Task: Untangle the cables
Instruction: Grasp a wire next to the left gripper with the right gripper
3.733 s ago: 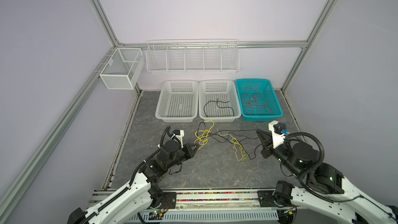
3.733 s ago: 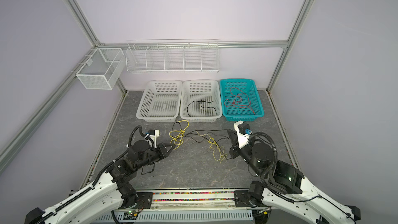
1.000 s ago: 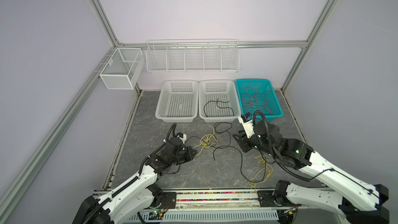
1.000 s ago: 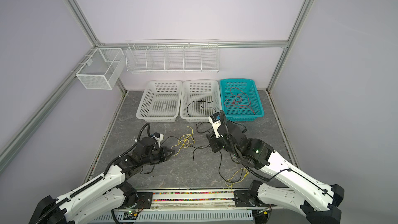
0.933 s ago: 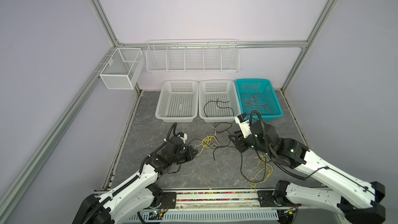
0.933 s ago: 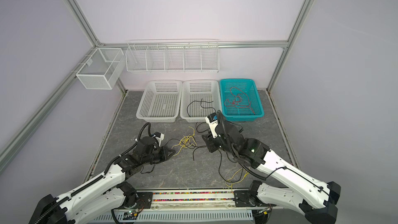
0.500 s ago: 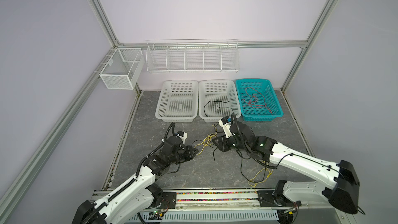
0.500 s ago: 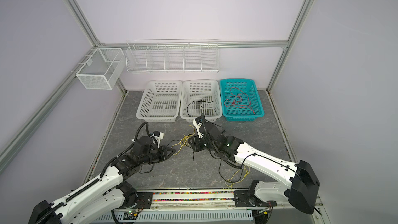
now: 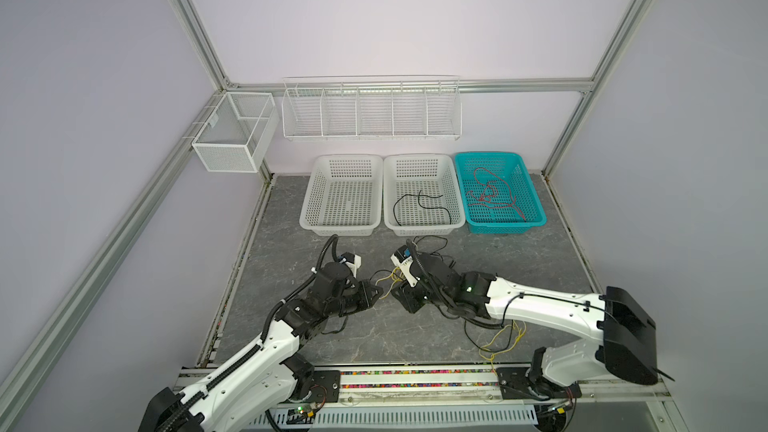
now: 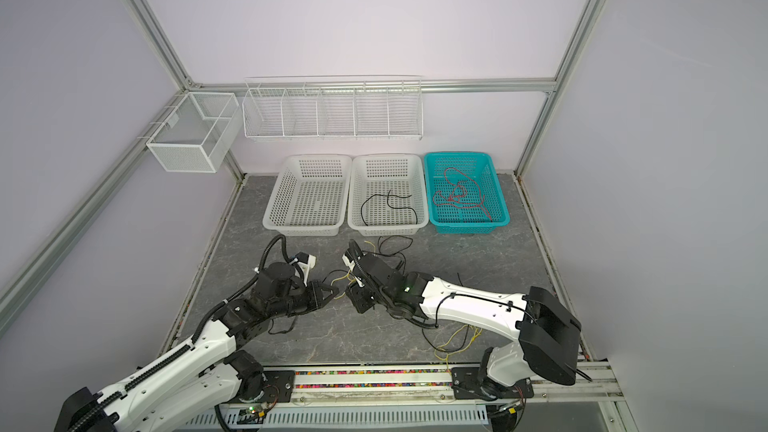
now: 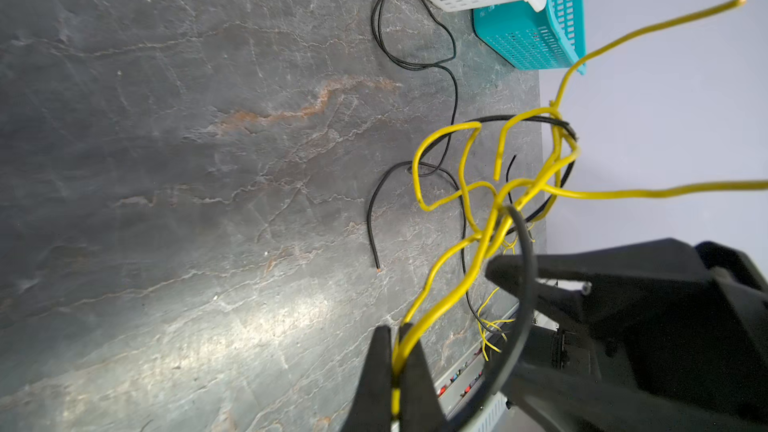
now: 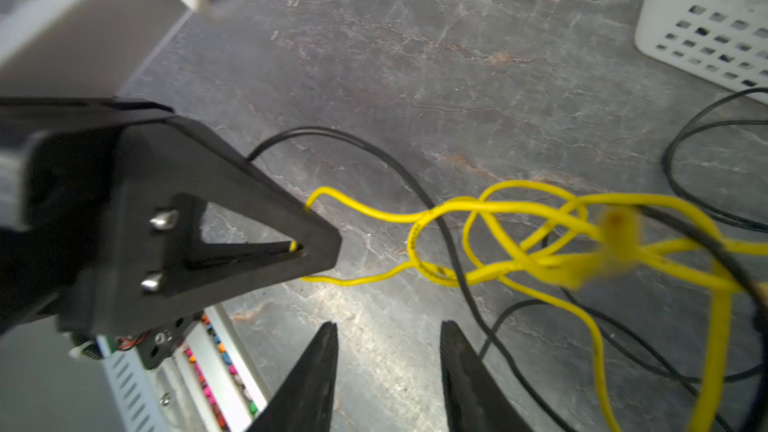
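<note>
Two white baskets [image 9: 309, 201], one teal basket [image 9: 498, 227]; left gripper [image 11: 397, 334] clamps yellow cables [image 11: 498, 201].

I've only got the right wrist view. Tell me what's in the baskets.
Observer: The teal basket holds a red cable.
Operator: Go on, do the white ones.
Observer: A black cable lies in the middle basket.
Operator: Now trace the yellow for me.
Observer: In both top views, more yellow cable lies by the right end of the front rail.
</note>
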Controlling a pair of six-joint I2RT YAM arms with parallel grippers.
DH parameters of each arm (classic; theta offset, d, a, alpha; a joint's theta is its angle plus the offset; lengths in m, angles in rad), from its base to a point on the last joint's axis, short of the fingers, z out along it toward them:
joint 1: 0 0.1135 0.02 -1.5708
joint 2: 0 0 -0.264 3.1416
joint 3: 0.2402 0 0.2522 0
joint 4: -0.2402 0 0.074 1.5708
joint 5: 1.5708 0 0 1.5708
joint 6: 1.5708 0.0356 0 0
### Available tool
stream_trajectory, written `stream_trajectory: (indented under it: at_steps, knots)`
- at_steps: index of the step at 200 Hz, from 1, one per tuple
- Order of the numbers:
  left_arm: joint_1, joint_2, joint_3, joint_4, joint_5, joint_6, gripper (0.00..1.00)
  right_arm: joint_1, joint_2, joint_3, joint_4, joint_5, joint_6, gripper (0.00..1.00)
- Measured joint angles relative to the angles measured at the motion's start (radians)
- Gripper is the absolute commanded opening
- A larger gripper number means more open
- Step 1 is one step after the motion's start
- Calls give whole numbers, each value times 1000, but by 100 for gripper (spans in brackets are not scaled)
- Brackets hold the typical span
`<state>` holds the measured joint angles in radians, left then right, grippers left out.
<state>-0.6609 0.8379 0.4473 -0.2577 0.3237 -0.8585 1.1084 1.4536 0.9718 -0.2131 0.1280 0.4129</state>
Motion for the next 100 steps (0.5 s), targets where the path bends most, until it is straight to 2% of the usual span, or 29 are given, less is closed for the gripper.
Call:
stream_trajectory:
  at_steps: [59,100]
  knots:
    - [0,-2,0,-6,22,-1,0,3,4,-5,55,96,-53,41]
    - [0,-14,0,-6,37,-1,0,45,73,3,61,196,-80,40]
